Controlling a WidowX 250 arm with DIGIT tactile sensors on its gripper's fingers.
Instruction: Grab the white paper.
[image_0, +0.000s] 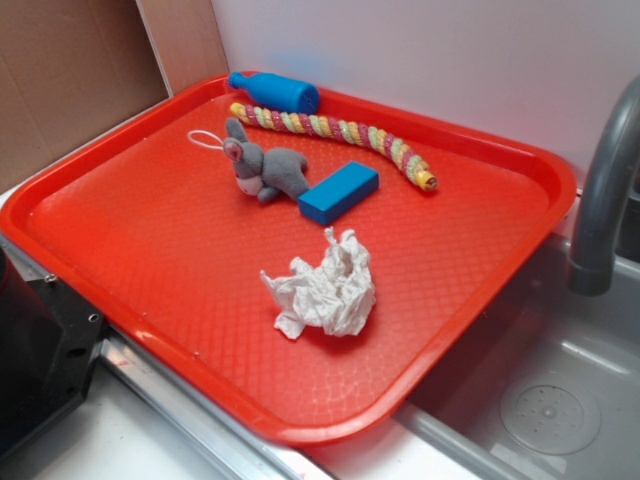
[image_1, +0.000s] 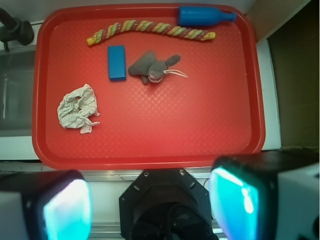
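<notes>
The white paper (image_0: 324, 286), a crumpled, ragged-edged tissue wad, lay alone on the near part of the red plastic tray (image_0: 150, 270), well apart from the blue rectangular block (image_0: 338, 192) and grey plush mouse (image_0: 266, 170). The fingers (image_1: 145, 200) stood spread, holding nothing, well short of it. Being light and soft, the wad might have skidded on the textured tray or been pinched only by a loose edge and slipped free.

Bright, even light fills both views, leaving only a soft shadow under the white paper (image_0: 323, 283) and mild sheen on the red tray (image_0: 90, 215), while the gripper (image_1: 150, 202) fingers loom blurred in the wrist view.
</notes>
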